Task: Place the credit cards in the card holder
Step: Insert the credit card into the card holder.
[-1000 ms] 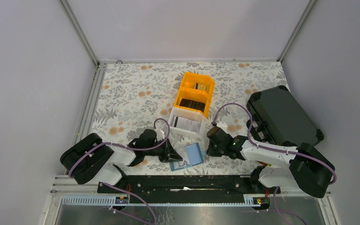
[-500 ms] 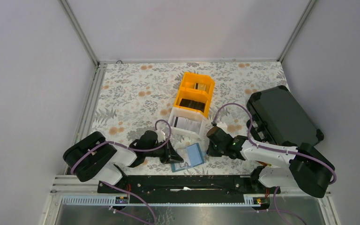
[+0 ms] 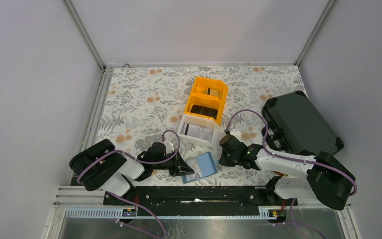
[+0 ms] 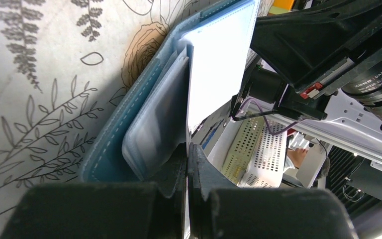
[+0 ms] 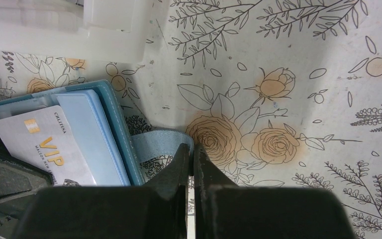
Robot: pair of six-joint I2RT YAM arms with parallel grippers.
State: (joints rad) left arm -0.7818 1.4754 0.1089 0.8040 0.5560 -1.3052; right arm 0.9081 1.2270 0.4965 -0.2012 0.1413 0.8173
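By the middle of the table's (image 3: 139,99) near edge lies the open card holder (image 3: 205,164). My right gripper (image 5: 193,148) is clamped on its side tab (image 5: 159,142), I judge to anchor it. My left gripper (image 4: 188,148) pinches a pale credit card (image 4: 214,64), angled into a pocket.

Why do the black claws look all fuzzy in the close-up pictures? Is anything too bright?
Left wrist view: the left claw is too near the lens, so it blurs; the card it pinches glares plain white. Right wrist view: the right claw, on the blue tab, blurs too, but the card's VIP print is sharp. Top view: even light.
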